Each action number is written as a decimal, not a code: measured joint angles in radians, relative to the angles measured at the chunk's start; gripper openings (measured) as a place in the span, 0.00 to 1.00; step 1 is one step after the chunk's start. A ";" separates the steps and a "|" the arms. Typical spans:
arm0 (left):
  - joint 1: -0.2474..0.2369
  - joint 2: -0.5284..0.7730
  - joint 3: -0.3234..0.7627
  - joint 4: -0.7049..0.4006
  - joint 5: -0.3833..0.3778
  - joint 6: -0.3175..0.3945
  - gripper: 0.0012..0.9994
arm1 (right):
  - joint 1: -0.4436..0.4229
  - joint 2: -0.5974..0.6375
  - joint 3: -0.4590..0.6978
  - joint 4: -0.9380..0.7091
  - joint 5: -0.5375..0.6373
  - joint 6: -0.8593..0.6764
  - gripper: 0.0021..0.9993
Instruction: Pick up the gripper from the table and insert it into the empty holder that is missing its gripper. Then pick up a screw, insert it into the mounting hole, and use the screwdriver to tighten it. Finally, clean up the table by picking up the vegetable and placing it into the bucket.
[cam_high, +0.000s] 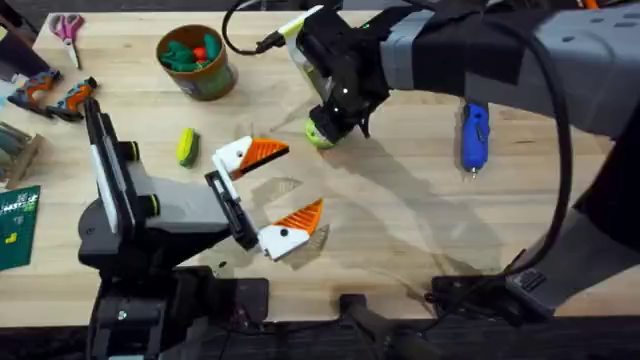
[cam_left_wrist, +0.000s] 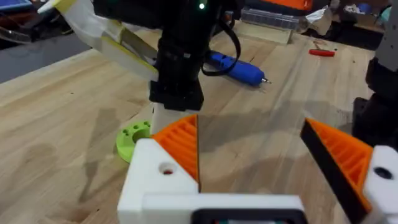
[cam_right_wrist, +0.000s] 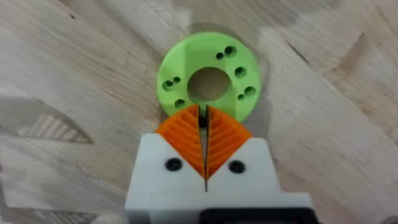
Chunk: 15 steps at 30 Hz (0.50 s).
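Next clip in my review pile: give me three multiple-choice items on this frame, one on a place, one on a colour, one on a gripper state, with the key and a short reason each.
1. The right gripper is directly by which thing?
A. the screwdriver
B. the green ring
C. the bucket

2. What colour is the screwdriver?
A. blue
B. red
C. yellow

3. How does the left gripper stand?
A. shut on the vegetable
B. shut on nothing
C. open

Key: 1 B, the right wrist view has the orange pads at the rim of the green ring. 2 A, its body is blue on the table. 3 C, the left wrist view shows its two orange pads set wide apart over bare wood.
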 joint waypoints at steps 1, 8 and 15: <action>0.000 0.000 0.000 0.000 0.000 0.000 0.99 | 0.000 0.000 0.000 0.000 0.000 0.000 0.01; 0.000 0.000 0.000 0.000 0.000 0.000 0.99 | 0.000 0.000 0.000 -0.003 0.000 0.000 0.01; 0.000 0.000 0.000 0.000 0.000 0.000 0.99 | 0.000 -0.035 0.008 -0.068 -0.001 0.000 0.00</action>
